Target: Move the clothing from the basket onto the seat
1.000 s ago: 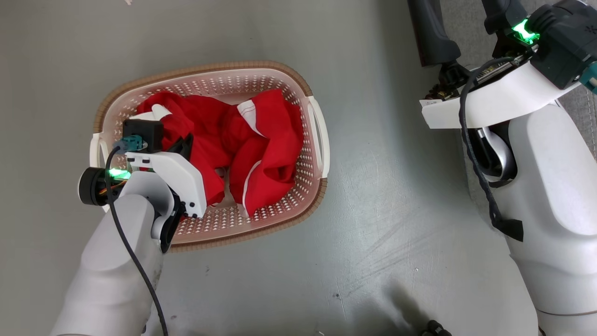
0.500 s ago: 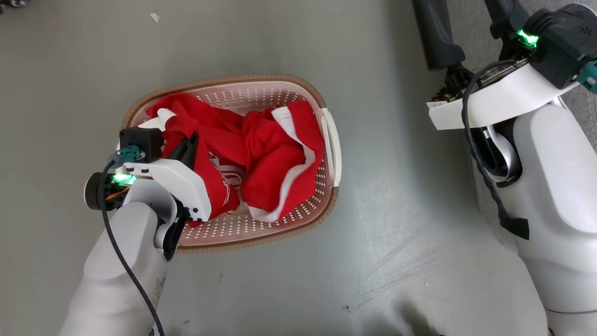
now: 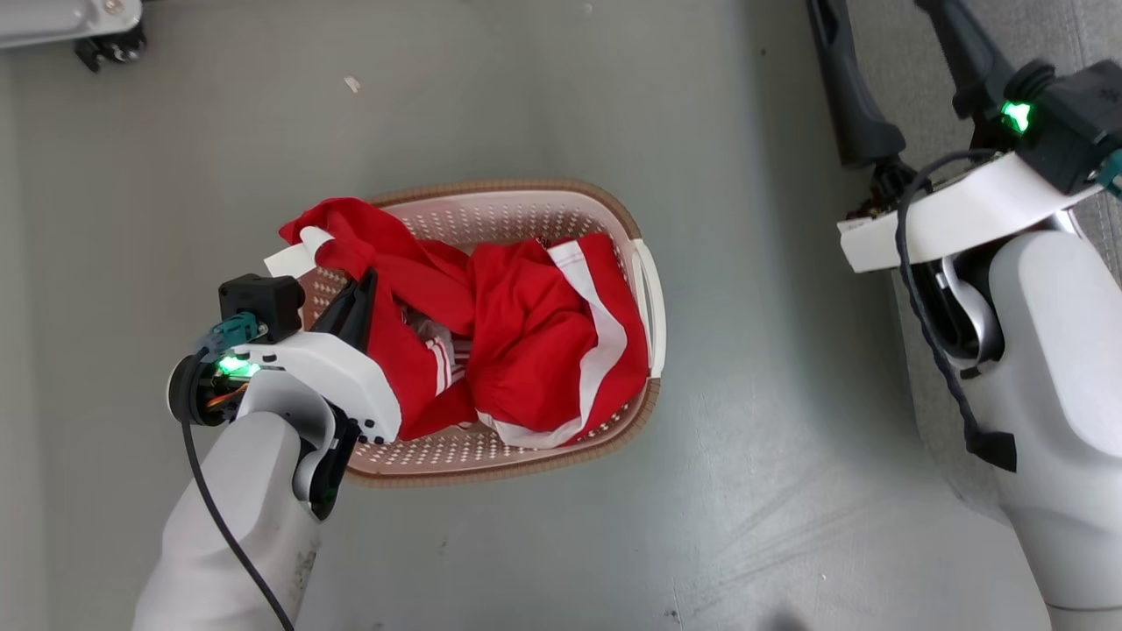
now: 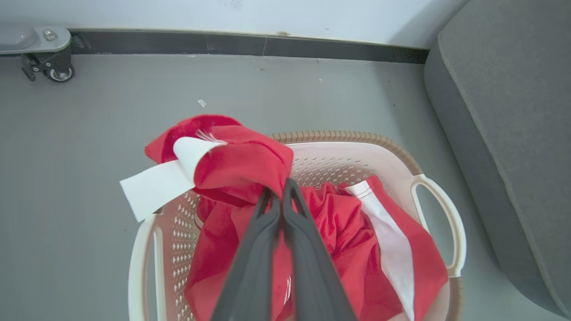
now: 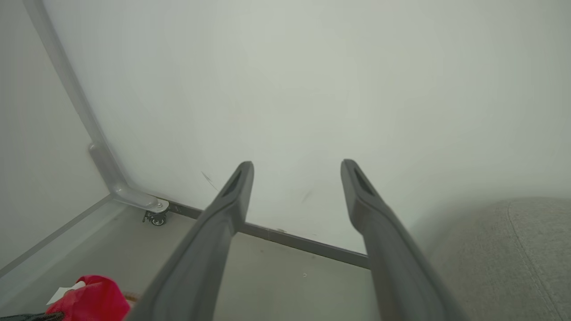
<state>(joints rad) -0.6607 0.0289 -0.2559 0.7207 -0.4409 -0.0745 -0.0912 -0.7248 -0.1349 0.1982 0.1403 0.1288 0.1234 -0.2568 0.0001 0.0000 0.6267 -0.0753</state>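
Two dark fingers (image 4: 261, 254) of the left hand (image 4: 280, 191) are pinched together on a fold of the clothing (image 4: 241, 167), with red fabric caught between their tips. The gripped fold stands raised above the basket (image 4: 352, 136) at its left end, bunched over the rim. A broad white tag (image 4: 151, 187) hangs from it, out past the basket's left handle.

All the other red fabric lies inside the basket. A crumpled mass with a wide white band (image 3: 609, 346) along its right side fills the basket's right half. A part with thin white stripes (image 3: 441, 372) sags near the basket's middle. The basket stands on the grey floor (image 3: 526, 88), and its perforated cream wall shows bare along the far and near sides.

The seat (image 4: 513, 111), a grey woven cushion, lies to the right of the basket, with a strip of floor between them. The right hand (image 5: 294, 166) is held up well to the right of the basket, near the seat's edge, its two fingers spread wide and holding nothing.

Beyond the basket, a dark skirting strip (image 4: 312, 47) runs along the foot of a pale wall (image 4: 267, 15). A small caster wheel (image 4: 55, 73) under a grey metal bracket (image 4: 26, 39) stands on the floor far off to the basket's rear left.
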